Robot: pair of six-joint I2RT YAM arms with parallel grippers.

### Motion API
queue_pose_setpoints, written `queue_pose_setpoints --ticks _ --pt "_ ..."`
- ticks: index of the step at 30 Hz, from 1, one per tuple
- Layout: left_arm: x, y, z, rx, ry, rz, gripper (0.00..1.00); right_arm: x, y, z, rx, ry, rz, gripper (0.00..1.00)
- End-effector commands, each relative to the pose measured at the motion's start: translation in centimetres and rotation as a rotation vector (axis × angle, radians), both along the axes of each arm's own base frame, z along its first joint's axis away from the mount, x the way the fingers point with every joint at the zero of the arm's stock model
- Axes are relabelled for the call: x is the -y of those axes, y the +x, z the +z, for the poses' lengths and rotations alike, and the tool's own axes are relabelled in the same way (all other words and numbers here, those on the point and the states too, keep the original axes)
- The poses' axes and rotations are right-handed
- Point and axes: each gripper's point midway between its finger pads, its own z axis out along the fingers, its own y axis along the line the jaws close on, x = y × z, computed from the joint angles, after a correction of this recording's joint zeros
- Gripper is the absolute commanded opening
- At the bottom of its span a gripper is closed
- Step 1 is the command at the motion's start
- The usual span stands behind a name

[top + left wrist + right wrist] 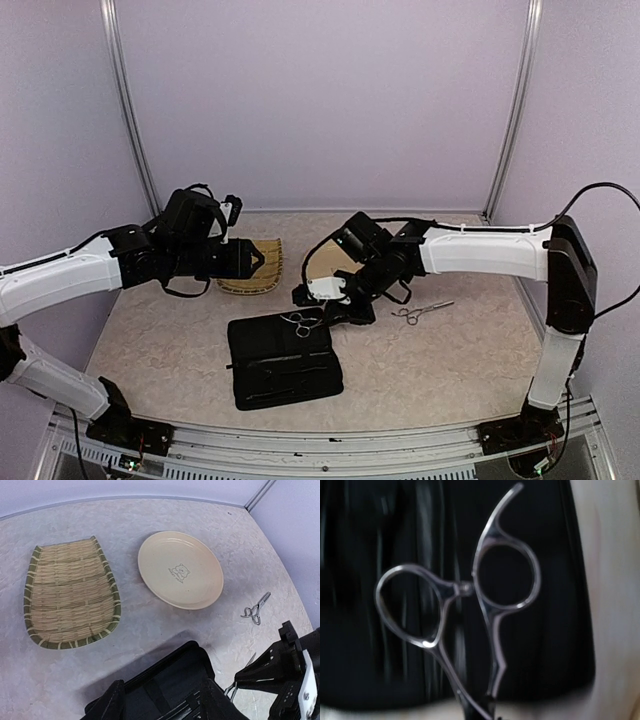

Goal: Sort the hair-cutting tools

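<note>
While the right arm bends in over the middle of the tabletop (450, 370), the right fingers (317, 303) are clenched on the blades of the held scissors (303, 322). The ring end of these points away from the grip, over the far edge of the black case (283, 362). Whether the rings touch the case I cannot tell. Though blurred in the right wrist view, the held scissors (485, 605) read as slim polished silver. They have two oval finger rings set at different heights, and a thin curved hook rises from the higher ring. Both shanks narrow toward the grip at the bottom edge.

The loose scissors (420, 313) lie flat on bare tabletop to the right of that arm, well apart from the case. They are equally slim and silver, with the blades together and pointing right.

The left fingers (250, 261) are half open with nothing between them, above the near side of the bamboo tray (72, 600). Beside the tray sits a cream plate (180, 570).
</note>
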Motion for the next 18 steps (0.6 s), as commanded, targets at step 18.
queue_pose_setpoints --ticks 18 --pt "-10.3 -1.6 1.3 -0.021 -0.071 0.213 0.51 -20.5 -3.6 0.8 0.091 0.347 0.295 0.00"
